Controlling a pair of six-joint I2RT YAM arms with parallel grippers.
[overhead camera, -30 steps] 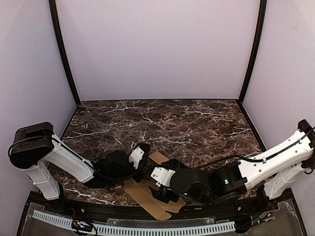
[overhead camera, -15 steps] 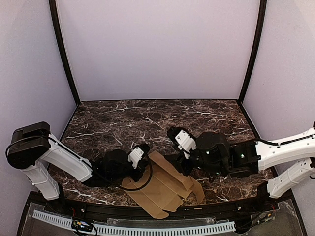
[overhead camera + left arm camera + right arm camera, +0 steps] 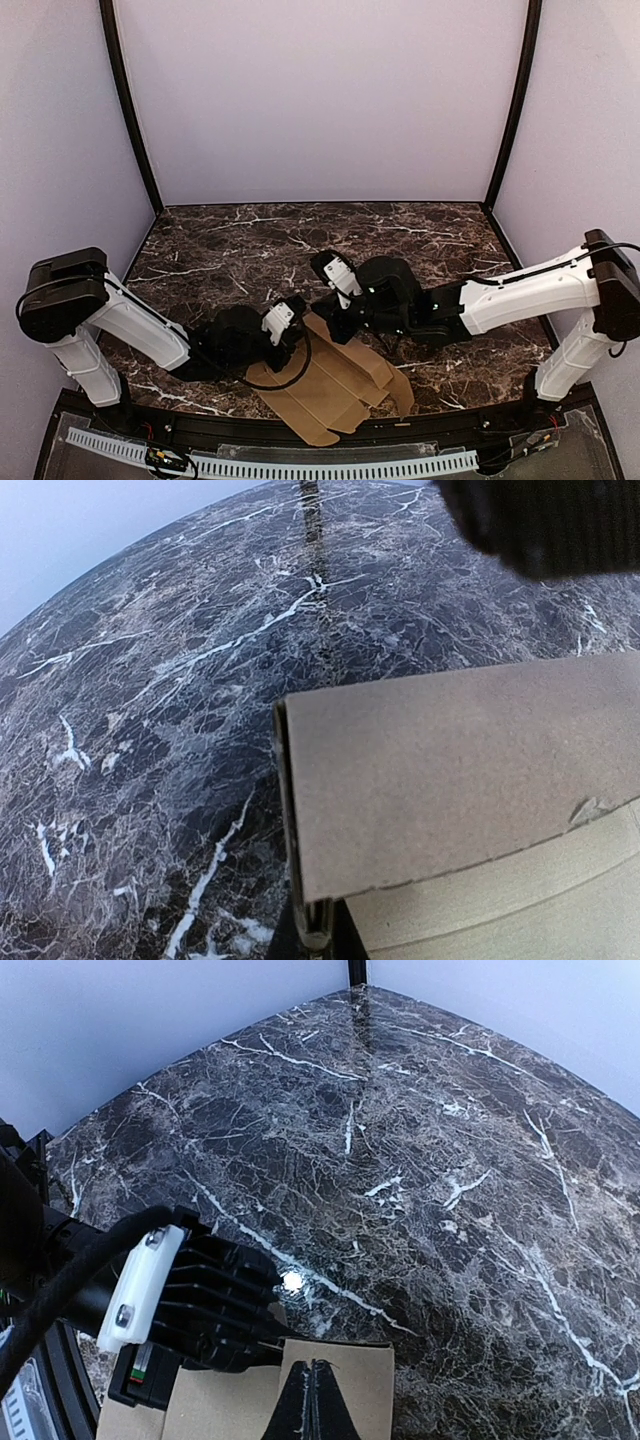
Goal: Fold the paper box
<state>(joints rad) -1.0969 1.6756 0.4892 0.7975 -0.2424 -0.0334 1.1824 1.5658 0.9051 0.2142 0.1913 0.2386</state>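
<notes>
Left gripper [image 3: 287, 322] sat at the box's 10 o'clock corner. My wrist view showed its jaws pinched tight on the edge of a raised flap [image 3: 312, 935], with two cardboard layers seen edge-on between them. I read that hold as an anchor: it kept the flap up off the table [image 3: 400, 240] and stopped the sheet sliding while the other arm worked.

Box [image 3: 335, 390] was at the table's 6 o'clock, close to the near edge and between the two arms. It was mostly flat, with the panels fanned toward 5 o'clock, so the fold looked early to me. Only the flap [image 3: 450, 770] on the right side stood lifted.

Right gripper [image 3: 328, 318] reached in from 3 o'clock and sat on the box's 12 o'clock edge, just beside the left one. Its jaws were fully closed [image 3: 310, 1400], and both fingers showed in front of the cardboard [image 3: 355, 1380]. That looked like a closed tip set to push or crease, not a pinch, but I couldn't tell whether it touched. The risk I saw was the two grippers crowding each other at that corner.
</notes>
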